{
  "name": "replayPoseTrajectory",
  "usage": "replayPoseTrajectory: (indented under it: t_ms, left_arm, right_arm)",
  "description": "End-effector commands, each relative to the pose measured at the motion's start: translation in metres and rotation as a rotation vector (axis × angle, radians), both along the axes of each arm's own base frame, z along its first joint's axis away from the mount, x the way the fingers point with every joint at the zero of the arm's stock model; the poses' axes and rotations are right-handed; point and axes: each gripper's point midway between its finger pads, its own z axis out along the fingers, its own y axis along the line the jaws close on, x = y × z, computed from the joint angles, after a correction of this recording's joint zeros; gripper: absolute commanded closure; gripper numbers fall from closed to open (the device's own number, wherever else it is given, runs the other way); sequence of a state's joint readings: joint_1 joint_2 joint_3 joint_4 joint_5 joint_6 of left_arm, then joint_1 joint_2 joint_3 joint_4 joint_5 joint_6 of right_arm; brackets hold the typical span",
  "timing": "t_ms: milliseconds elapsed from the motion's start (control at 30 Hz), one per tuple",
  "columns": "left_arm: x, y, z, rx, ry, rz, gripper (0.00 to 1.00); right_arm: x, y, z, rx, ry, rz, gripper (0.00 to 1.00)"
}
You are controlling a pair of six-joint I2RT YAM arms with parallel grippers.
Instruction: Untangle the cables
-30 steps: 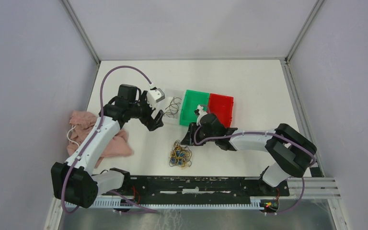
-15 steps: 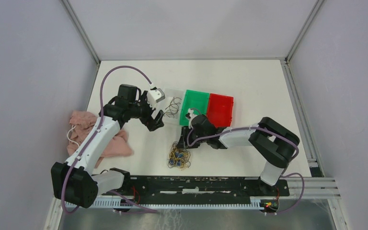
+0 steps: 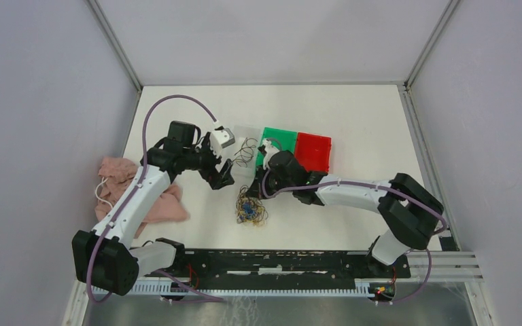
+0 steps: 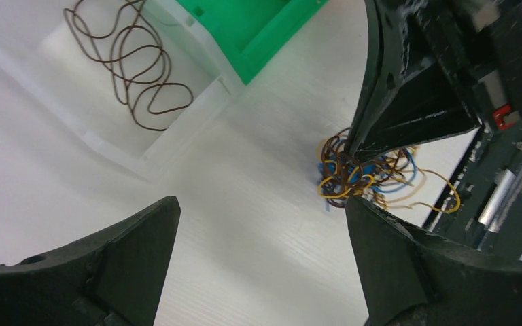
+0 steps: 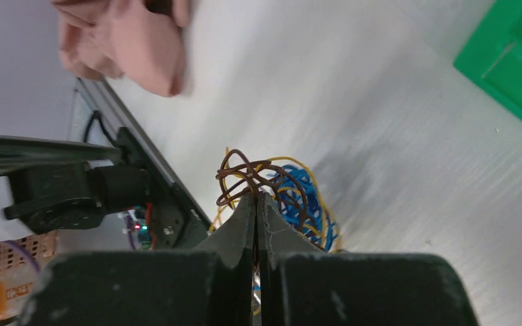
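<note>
The cables (image 3: 250, 210) are a tangle of brown, yellow-orange and blue strands on the white table, near the middle front. My right gripper (image 3: 255, 191) is shut on a brown strand (image 5: 250, 175) at the top of the tangle, and the blue and yellow loops (image 5: 307, 198) hang just behind it. My left gripper (image 3: 221, 174) is open and empty, just left of the tangle. In the left wrist view the tangle (image 4: 353, 173) lies beyond my left gripper (image 4: 262, 227), under the right gripper's fingers (image 4: 408, 102). One separate brown cable (image 4: 136, 75) lies in a clear tray (image 3: 239, 137).
A green bin (image 3: 276, 145) and a red bin (image 3: 312, 153) stand side by side behind the right gripper, next to the clear tray. A pink cloth (image 3: 126, 192) lies at the left under the left arm. A black rail (image 3: 279, 261) runs along the near edge.
My right gripper has moved left onto the tangle and shut on a brown strand. The tangle has shifted a little away from the near edge. The left gripper has barely moved.
</note>
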State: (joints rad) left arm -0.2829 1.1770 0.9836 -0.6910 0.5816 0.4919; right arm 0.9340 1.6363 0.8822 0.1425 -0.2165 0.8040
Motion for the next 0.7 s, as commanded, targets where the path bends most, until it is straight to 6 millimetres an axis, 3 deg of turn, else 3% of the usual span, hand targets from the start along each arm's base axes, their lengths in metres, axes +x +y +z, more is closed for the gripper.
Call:
replayPoseTrajectory:
  t_ms: [0, 167, 333, 400, 533, 667]
  left_arm:
    - [-0.030, -0.017, 0.019, -0.107, 0.010, -0.136, 0.03]
    - [-0.057, -0.026, 0.030, -0.182, 0.015, -0.229, 0.09]
    - [-0.075, -0.034, 0.030, -0.236, 0.074, -0.288, 0.25]
    - [-0.082, -0.035, 0.025, -0.240, 0.098, -0.303, 0.34]
    - [-0.088, -0.036, 0.017, -0.234, 0.120, -0.310, 0.61]
    - [-0.085, -0.036, 0.014, -0.233, 0.136, -0.297, 0.56]
  right_arm:
    - [0.007, 0.006, 0.071, 0.114, -0.136, 0.020, 1.00]
    - [-0.005, 0.008, 0.094, 0.166, -0.156, 0.049, 0.99]
    - [-0.009, 0.018, 0.107, 0.209, -0.157, 0.073, 0.96]
    - [-0.010, 0.021, 0.112, 0.223, -0.161, 0.080, 0.96]
    - [-0.011, 0.022, 0.115, 0.234, -0.161, 0.084, 0.95]
    - [-0.014, 0.024, 0.117, 0.251, -0.159, 0.096, 0.95]
